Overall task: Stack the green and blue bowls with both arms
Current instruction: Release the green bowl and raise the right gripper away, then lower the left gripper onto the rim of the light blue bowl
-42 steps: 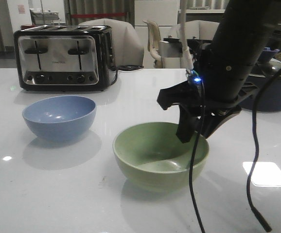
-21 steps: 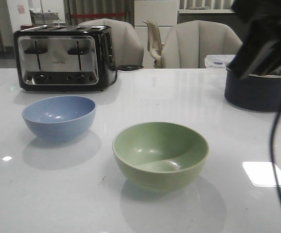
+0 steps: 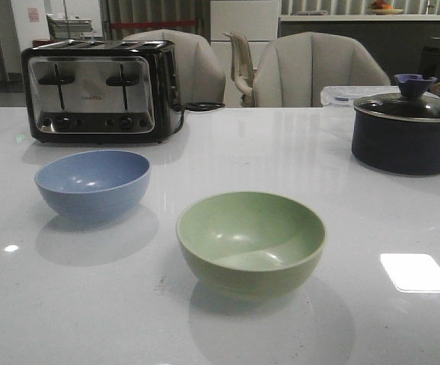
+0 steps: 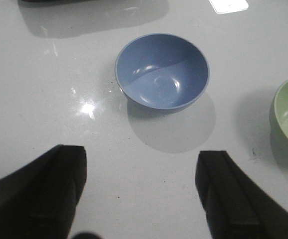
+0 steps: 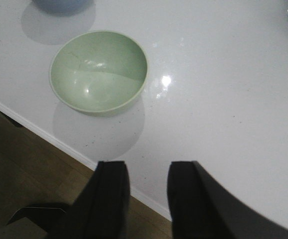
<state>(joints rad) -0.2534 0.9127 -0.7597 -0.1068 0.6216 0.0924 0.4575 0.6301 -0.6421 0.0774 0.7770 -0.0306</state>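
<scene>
left gripper (image 4: 141,194) hangs wide open and empty near the blue bowl (image 4: 162,69); right gripper (image 5: 145,196) is narrowly open, empty, near the green bowl (image 5: 99,71). pinch a rim squarely.

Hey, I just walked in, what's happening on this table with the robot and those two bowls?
Nothing is being held right now. The blue bowl and the green bowl sit apart on the white table, both empty and not stacked. Neither arm shows in the front view. The left gripper hangs open above the table near the blue bowl, and the right gripper hangs open over the table edge near the green bowl. A toaster and a lidded pot stand farther back.
</scene>
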